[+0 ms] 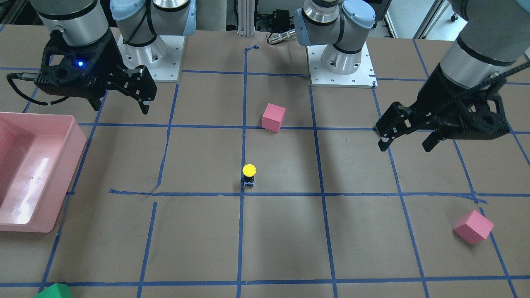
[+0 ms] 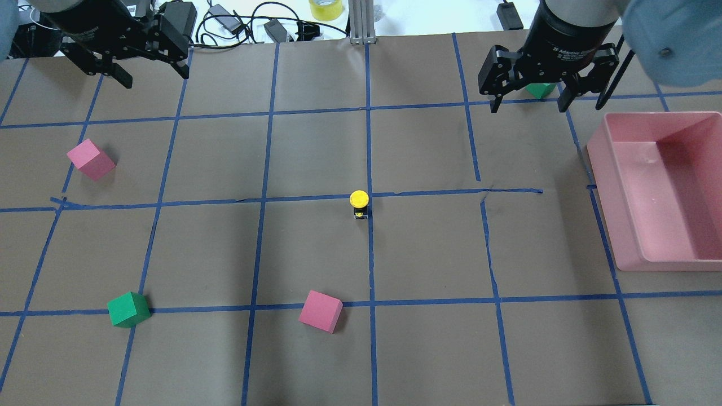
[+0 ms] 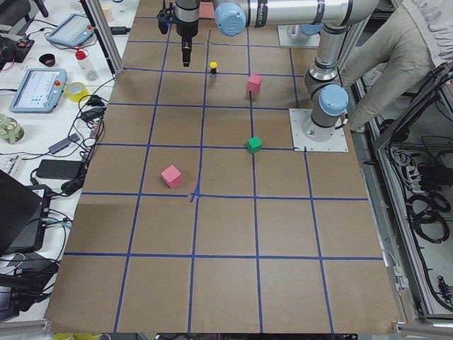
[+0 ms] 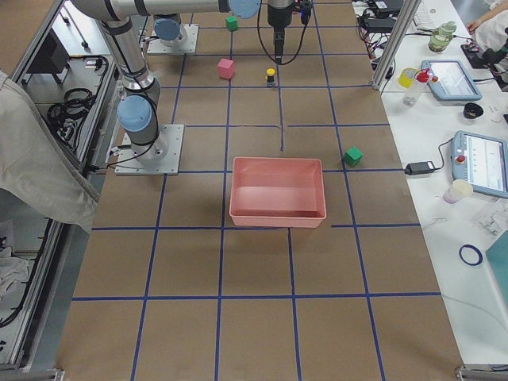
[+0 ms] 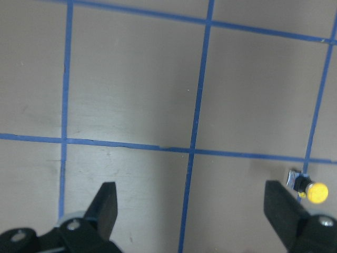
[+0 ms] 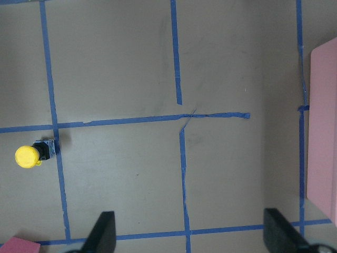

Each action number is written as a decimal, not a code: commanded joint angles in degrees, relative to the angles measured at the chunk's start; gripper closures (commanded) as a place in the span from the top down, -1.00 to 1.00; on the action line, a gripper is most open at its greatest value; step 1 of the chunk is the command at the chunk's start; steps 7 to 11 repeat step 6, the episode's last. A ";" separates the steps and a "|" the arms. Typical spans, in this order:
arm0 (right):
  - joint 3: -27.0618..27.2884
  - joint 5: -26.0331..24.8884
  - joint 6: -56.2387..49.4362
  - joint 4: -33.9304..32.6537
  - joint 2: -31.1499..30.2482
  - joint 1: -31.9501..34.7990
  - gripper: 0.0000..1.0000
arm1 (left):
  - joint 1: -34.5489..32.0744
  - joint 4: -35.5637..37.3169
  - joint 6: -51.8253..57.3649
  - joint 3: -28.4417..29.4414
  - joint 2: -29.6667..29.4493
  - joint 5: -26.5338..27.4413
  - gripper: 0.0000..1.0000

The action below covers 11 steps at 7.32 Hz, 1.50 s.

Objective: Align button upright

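Mid-table the button (image 2: 359, 203) stands upright, yellow cap on black body, with left end effector (image 2: 153, 76) and right end effector (image 2: 528, 106) wide.

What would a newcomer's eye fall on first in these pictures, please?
The yellow-capped button stands alone at the middle of the table, by a blue tape line. A large pink bin sits on the robot's right side. The left gripper and right gripper hang open above, holding nothing.

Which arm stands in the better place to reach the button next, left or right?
Right, but only slightly: the right end effector, open, hangs a little nearer the button than the left end effector, also open.
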 commanded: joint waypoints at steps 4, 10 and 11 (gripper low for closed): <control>0.09 -0.02 0.04 0.26 0.00 0.00 1.00 | -2.05 -0.65 4.42 -4.30 5.48 0.58 1.00; 0.09 -0.02 0.04 0.26 -0.09 0.00 1.00 | -2.23 -1.44 4.42 -6.84 6.79 1.36 1.00; 0.09 -0.02 0.04 0.26 -0.09 0.00 1.00 | -2.23 -1.44 4.42 -6.84 6.79 1.36 1.00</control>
